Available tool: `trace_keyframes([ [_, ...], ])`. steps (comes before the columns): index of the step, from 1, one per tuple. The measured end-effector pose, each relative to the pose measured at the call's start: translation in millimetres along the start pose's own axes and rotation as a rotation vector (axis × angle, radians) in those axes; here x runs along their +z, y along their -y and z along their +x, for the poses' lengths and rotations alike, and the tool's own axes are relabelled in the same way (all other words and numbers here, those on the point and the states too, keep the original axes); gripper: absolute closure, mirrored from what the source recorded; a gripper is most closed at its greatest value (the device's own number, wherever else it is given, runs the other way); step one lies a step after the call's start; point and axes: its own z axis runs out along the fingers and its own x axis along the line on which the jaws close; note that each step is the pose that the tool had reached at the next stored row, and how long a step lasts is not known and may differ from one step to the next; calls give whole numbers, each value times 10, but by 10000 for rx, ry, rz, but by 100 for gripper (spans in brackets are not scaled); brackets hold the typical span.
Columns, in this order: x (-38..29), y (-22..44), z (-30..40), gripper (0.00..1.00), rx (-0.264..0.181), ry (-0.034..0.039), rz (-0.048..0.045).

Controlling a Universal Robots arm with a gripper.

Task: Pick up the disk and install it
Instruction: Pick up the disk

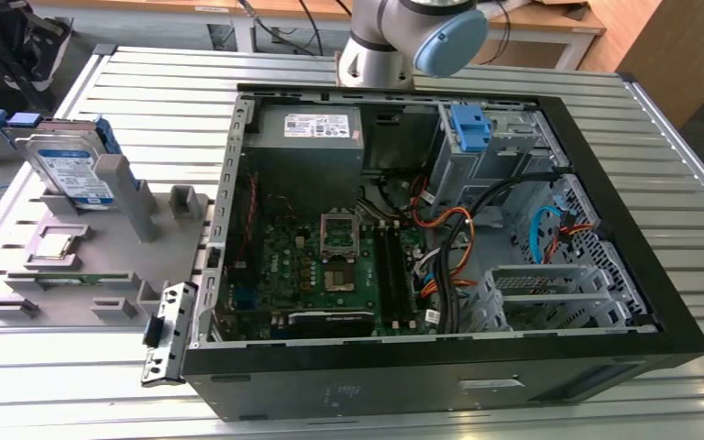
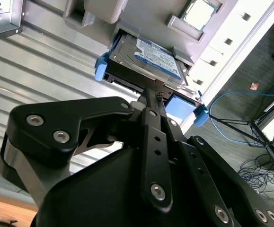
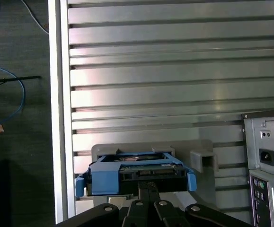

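Observation:
The disk (image 1: 69,170) is a silver drive with a white-and-blue label and blue side rails. It stands on edge in a grey fixture (image 1: 95,266) at the exterior view's left, beside the open computer case (image 1: 450,238). Both wrist views look along my black gripper toward the disk (image 2: 148,54) (image 3: 137,172). My gripper (image 2: 148,92) (image 3: 148,187) has its fingertips pressed together, shut on nothing, in line with the disk's connector end. In the exterior view nothing touches the disk.
Inside the case a blue plastic bracket (image 1: 468,128) sits in the drive bay, by the grey power supply (image 1: 307,126). Orange and blue cables (image 1: 450,229) cross the case interior. A processor chip (image 1: 56,246) lies on the fixture. The slatted metal table (image 1: 144,82) ends just beyond the fixture.

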Motion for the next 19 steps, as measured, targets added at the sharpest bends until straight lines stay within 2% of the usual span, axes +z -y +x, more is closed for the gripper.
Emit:
trace_keyframes([
  [8, 1, 0, 0, 89, -1046, -66, -24],
  [19, 1, 0, 0, 89, -2997, -190, -68],
])
